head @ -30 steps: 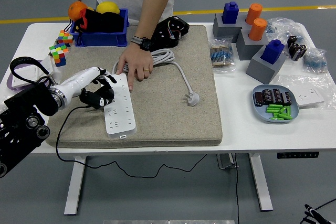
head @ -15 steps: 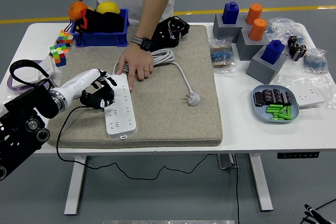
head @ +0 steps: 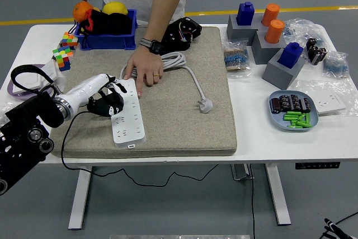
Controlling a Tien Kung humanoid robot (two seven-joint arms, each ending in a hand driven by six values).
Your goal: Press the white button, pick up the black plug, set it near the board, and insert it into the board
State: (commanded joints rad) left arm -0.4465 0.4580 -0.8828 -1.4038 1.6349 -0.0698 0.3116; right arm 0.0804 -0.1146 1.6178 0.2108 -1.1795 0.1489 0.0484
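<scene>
At left of frame, the left hand [head: 107,100] grips the black plug [head: 106,106] beside the white board [head: 127,113]. A person's hand [head: 145,68] steadies the board's upper end.

The scene is bright and evenly lit from overhead, with soft diffuse light that leaves only faint, short shadows, such as the thin dark edge under the beige mat [head: 168,138] along the lower centre of the frame and a soft shadow beneath the white table [head: 291,146] onto the grey floor. Focus is sharp across the middle and right, with no strong glare beyond mild sheen on the clear plastic bags [head: 330,60] at the upper right. The black arm [head: 22,138] at the lower left edge looks slightly soft and large from closeness to the lens, and the table edges bow a little toward the frame's corners.
</scene>
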